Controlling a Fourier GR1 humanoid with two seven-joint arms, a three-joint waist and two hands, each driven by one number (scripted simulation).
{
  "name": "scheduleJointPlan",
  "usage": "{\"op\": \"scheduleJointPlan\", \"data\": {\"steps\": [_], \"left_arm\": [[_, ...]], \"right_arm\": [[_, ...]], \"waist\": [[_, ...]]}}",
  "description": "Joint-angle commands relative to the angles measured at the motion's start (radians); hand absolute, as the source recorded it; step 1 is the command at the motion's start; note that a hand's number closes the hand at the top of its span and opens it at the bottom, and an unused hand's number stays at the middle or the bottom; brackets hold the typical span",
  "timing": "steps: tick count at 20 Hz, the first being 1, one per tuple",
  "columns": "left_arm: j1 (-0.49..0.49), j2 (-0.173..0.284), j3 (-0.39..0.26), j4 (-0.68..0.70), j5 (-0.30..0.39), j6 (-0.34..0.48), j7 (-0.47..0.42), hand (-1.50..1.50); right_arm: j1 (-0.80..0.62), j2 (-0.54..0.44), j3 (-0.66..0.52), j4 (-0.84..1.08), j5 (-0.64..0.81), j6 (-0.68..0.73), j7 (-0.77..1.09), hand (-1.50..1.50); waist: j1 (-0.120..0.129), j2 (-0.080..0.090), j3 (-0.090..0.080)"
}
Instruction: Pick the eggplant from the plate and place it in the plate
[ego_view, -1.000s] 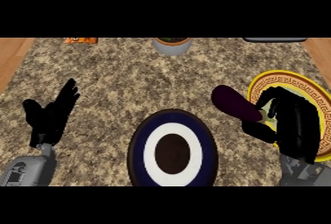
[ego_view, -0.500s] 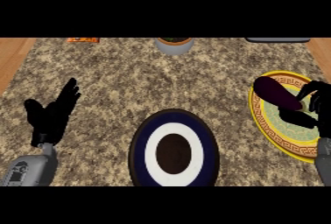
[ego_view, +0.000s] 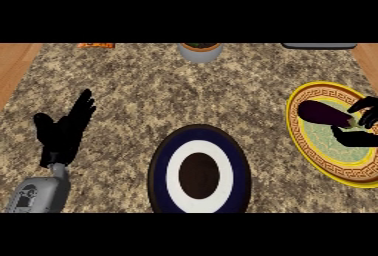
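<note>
Purple and glossy, the eggplant (ego_view: 325, 113) lies on the yellow plate (ego_view: 306, 150), so the move to that plate is all but done. My right hand (ego_view: 359, 125) sits at the eggplant's right end, fingers and thumb curled around it; I judge the grasp, lift and carry are done, and the release is being made. My left hand (ego_view: 65, 129) rests open on the bench (ego_view: 184, 95), to the left of the blue plate.

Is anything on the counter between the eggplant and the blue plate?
Nothing visible. The eggplant lies on the yellow plate by the right hand; only bare counter separates it from the blue plate.
</note>
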Motion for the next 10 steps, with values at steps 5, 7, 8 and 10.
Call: {"op": "scheduleJointPlan", "data": {"steps": [5,7,8,10], "left_arm": [[-0.018,0.001,0.032,0.018,-0.009,-0.023,-0.013,0.00],[0.026,0.025,0.042,0.005,0.006,-0.044,-0.022,0.00],[-0.014,0.023,0.048,0.020,0.005,-0.030,0.006,0.00],[-0.006,0.040,0.063,-0.009,0.022,-0.038,0.029,0.00]], "right_arm": [[-0.064,0.012,-0.051,0.130,-0.049,0.050,-0.231,-1.50],[-0.032,-0.017,-0.117,0.194,-0.102,0.005,-0.444,-1.50],[-0.050,0.040,-0.111,0.143,-0.121,-0.022,-0.426,-1.50],[-0.043,0.015,-0.147,0.036,-0.207,0.049,-0.473,-1.50]], "waist": [[-0.005,-0.002,-0.001],[-0.002,-0.001,0.000],[-0.007,-0.002,0.000],[-0.018,-0.008,-0.001]]}}
